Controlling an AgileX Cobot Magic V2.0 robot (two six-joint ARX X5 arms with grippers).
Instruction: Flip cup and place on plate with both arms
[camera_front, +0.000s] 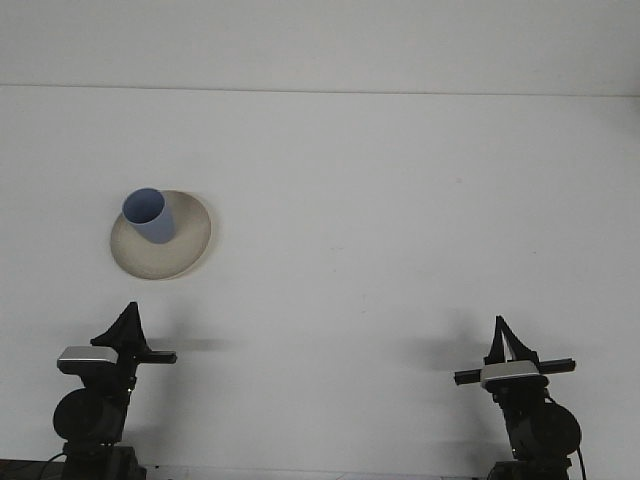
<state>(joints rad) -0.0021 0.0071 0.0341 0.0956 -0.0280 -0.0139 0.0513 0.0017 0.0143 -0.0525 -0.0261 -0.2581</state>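
At ten o'clock on the plain white surface (400, 200), a blue cup (149, 215) stands upright on a beige plate (175, 250). Left tool (129, 322) and right tool (503, 336) hold nothing; both are closed. No writing shows.

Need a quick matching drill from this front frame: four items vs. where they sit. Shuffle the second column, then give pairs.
Items:
1. cup
2. plate
3. left gripper
4. right gripper

Places:
A. bottom right, away from the tableware
B. upright on the plate, mouth up
C. on the table, left of centre
D. bottom left, nearer than the plate

Pairs: 1-B, 2-C, 3-D, 4-A
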